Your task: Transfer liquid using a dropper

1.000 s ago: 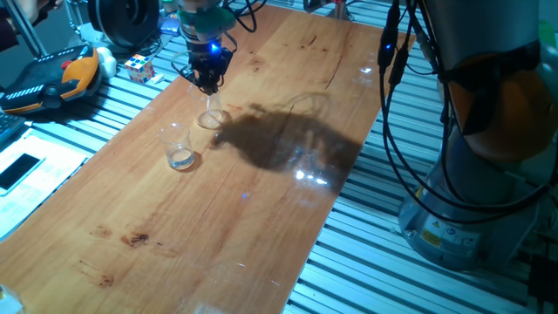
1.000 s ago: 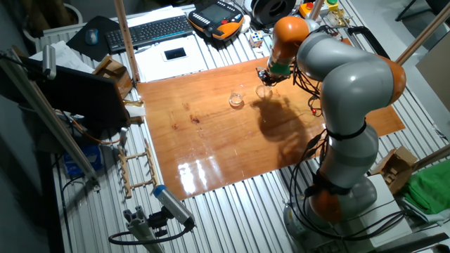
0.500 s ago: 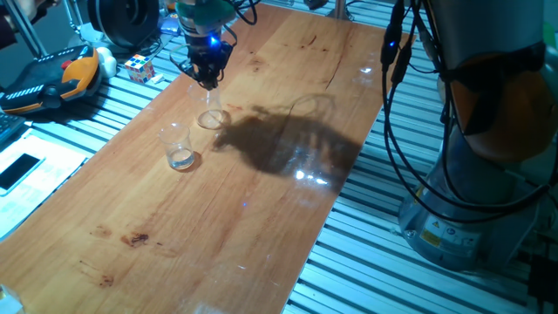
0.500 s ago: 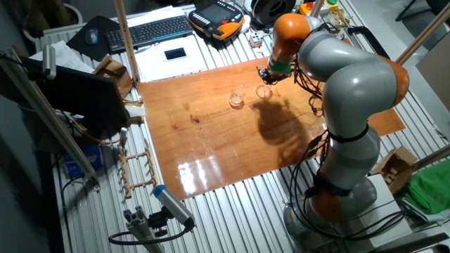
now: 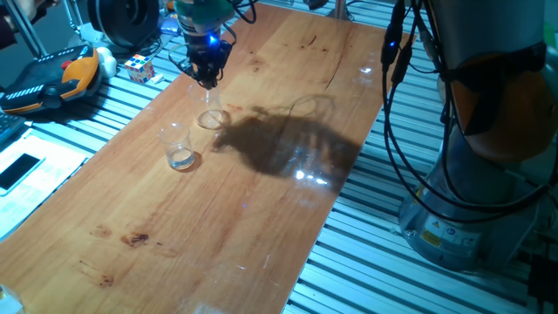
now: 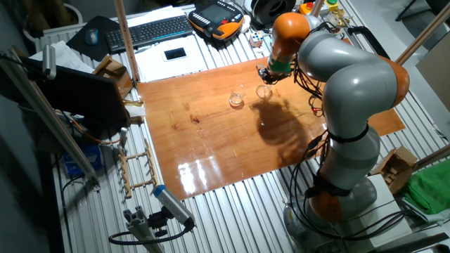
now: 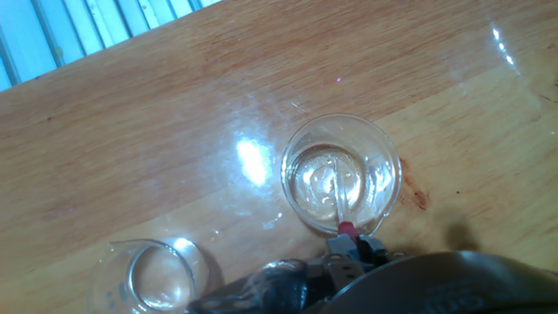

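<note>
one arm [image 6: 337, 77] poised vertically, dropper [image 7: 342, 205] dipping into dish [image 7: 342, 174].

- No words, brand names or numbers can be read in any of the three views.
- The yellow sticker [image 5: 433, 228] on the robot base, at the lower right of one fixed view, carries dark print too small to make out.
- The keyboard [image 6: 150, 31], at the top of the other fixed view, shows keys whose letters are too small to read.
- The orange and black handheld controller [image 6: 218, 19], at the top centre of that view, has a dark screen with nothing legible on it.
</note>
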Available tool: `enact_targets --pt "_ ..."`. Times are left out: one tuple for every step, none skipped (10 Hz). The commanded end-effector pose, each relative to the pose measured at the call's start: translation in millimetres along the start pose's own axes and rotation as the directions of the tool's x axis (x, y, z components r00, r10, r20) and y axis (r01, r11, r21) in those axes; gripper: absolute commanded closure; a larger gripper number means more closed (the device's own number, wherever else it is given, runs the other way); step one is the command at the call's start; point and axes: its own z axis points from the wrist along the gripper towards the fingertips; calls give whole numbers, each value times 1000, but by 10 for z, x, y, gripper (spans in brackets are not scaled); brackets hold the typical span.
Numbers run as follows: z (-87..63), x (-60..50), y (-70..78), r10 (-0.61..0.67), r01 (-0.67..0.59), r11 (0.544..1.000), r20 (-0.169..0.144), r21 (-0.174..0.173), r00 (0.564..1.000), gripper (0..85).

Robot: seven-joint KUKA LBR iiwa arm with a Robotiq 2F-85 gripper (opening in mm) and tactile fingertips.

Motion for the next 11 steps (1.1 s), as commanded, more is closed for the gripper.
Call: enact_targets --pt "21 -5 -3 1 -1 1000 -3 4 1000 840" --pt "54 -12 -7 -1 1 1000 -3 2 1000 840" --pt "84 -18 -9 -2 2 1000 0 1 1000 840" --pt "105 -22 -12 -2 2 1000 0 1 1000 840" --pt "119 -24 -16 -2 2 1000 -1 0 1000 840" --pt "132 -24 -20 -2 2 1000 -1 -2 1000 840" --pt "137 -25 -20 -2 2 1000 -1 -2 1000 840" --pt "151 -27 -19 -2 2 1000 -1 -2 1000 840" --pt "170 -30 -23 -5 5 1000 -3 -5 1000 840" --pt "181 -30 -30 -8 8 1000 -4 -4 1000 833" --pt "183 -30 -42 -8 8 1000 -6 -5 1000 820"
